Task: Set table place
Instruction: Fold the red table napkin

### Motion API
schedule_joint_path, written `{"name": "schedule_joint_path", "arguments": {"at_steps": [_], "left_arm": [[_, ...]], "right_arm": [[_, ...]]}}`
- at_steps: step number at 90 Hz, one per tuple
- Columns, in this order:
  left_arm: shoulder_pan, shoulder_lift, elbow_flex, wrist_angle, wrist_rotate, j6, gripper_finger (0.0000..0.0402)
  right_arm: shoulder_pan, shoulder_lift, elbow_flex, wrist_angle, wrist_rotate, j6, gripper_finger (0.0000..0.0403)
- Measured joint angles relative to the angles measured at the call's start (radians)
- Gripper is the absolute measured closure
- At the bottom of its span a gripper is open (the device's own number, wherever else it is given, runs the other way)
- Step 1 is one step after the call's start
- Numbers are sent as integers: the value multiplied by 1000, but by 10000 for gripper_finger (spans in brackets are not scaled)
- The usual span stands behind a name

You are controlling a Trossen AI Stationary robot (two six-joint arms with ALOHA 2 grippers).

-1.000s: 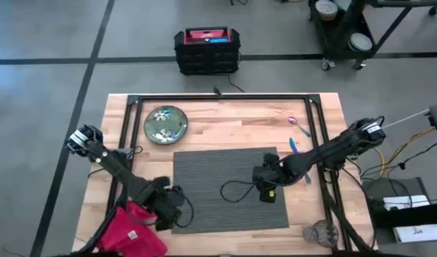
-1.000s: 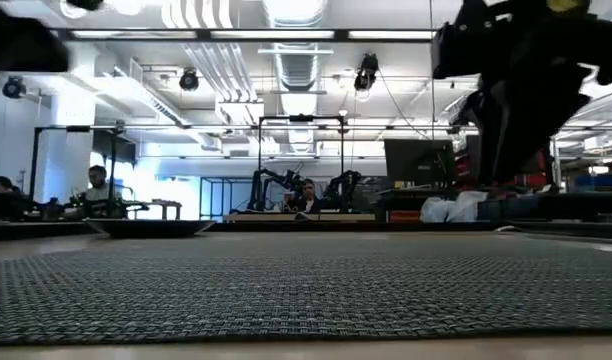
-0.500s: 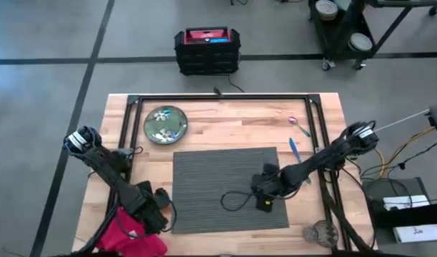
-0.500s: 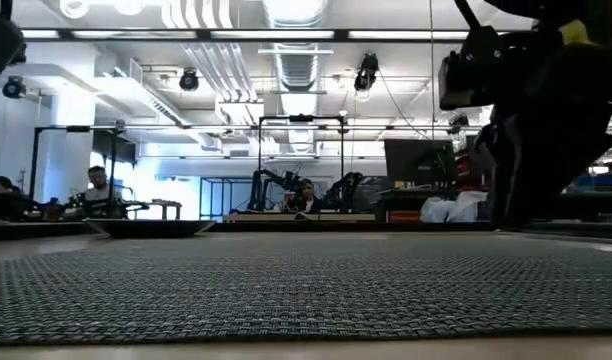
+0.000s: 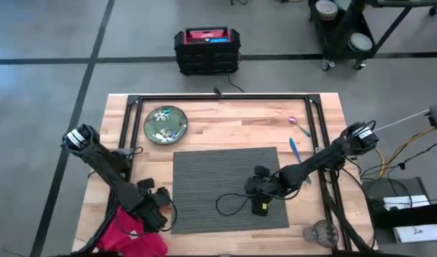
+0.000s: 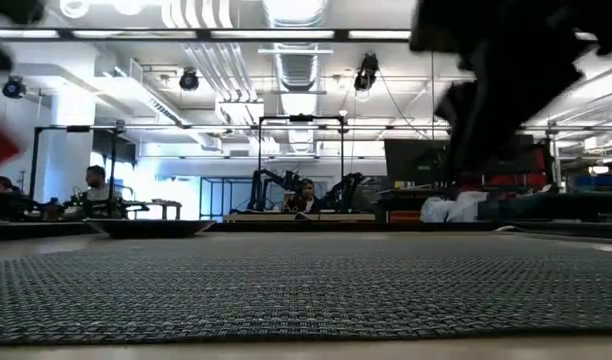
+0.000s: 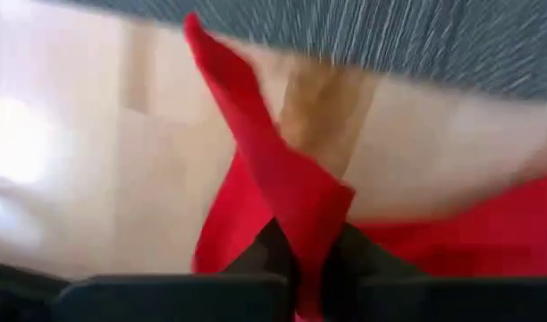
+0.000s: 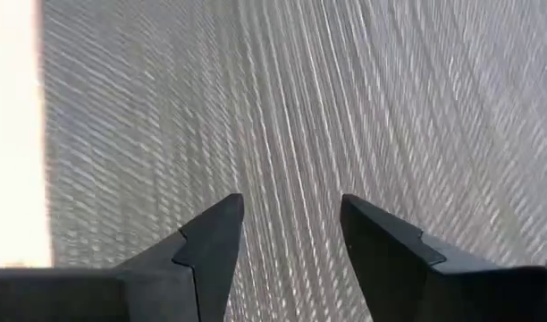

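- The left gripper point(image 5: 156, 214) is seen just off the placemat's point(image 5: 229, 187) near left corner, above the wooden table point(image 5: 225, 118); its fingers point(image 7: 345, 259) are pinched together on a fold of the red napkin point(image 7: 282, 192), which is drawn up into a ridge between them in the left wrist view.
- The rest of the red napkin point(image 5: 136, 232) is heaped on the table at the near left corner, beside the placemat, partly under the left arm.
- The green flower-patterned plate point(image 5: 166, 123) is set on bare wood beyond the placemat's far left corner, apart from it.
- The placemat itself is laid flat in the middle of the table, its ribbed weave filling the foreground of the low view point(image 6: 306, 290).
- The right gripper point(image 5: 255, 200) is held over the placemat's near right part, with its two dark fingers point(image 8: 211, 241) spread apart and nothing between them; only the weave is seen past them.
- The blue utensil point(image 5: 293, 147) is found on the wood just beyond the placemat's far right corner, and a purple utensil point(image 5: 293, 121) lies farther back from it.
- The clear glass point(image 5: 320, 233) stands on the table off the placemat's near right corner.
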Motion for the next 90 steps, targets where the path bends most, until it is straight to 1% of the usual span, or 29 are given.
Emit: {"name": "schedule_joint_path", "arguments": {"at_steps": [11, 22, 30, 43, 53, 64, 70, 86, 90], "left_arm": [[24, -62, 130, -95, -171, 25, 401], [65, -124, 223, -118, -325, 118, 401], [108, -160, 281, -119, -408, 201, 401], [172, -195, 374, -115, -535, 319, 401], [225, -205, 420, -110, -549, 379, 401], [277, -206, 423, -112, -549, 409, 401], [305, -199, 419, -113, -551, 429, 401], [355, -160, 414, -113, -559, 486, 402], [365, -152, 414, -112, -561, 491, 402]], "right_arm": [[-26, -15, 85, 3, 61, -153, 222], [-68, -18, 159, 1, 70, -286, 222], [-101, -28, 204, -6, 68, -354, 222], [-136, -51, 270, -27, 57, -410, 222], [-152, -50, 275, 42, 19, -390, 222], [-155, 1, 251, 150, -55, -278, 222], [-148, 44, 242, 214, -55, -231, 222], [-137, 177, 241, 448, -55, -138, 222], [-135, 203, 241, 475, -56, -105, 222]]}}
